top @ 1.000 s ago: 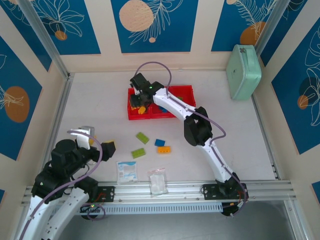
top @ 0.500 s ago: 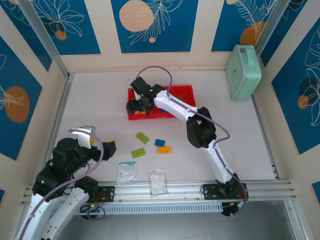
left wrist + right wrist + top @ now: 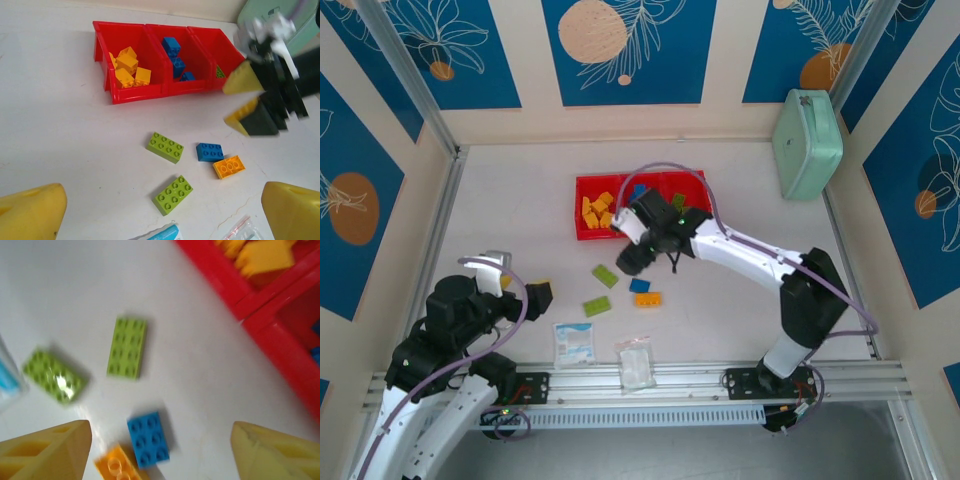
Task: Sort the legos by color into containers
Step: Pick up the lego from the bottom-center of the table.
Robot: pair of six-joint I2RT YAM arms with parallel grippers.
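Two empty hands: left gripper (image 3: 515, 280) spread wide, right gripper (image 3: 241, 99) parted above loose legos (image 3: 209, 151).

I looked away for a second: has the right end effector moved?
Yes. The right end effector has drawn back off the tray, ending near the loose blue brick.

Your table (image 3: 520, 200) is a pale, plain surface. At upper centre of the overhead view the red tray (image 3: 590, 234) sits flat on it. Below it, mid-frame, lie a lime green brick (image 3: 605, 275), a second lime green brick (image 3: 597, 306), a blue brick (image 3: 640, 285) and, just beside that, a yellow brick (image 3: 647, 299). Lower down lie a clear packet (image 3: 574, 343) and a second packet (image 3: 636, 362), which seems to overlap the rail (image 3: 820, 375). The mint-green case (image 3: 807, 143) rests at upper right.
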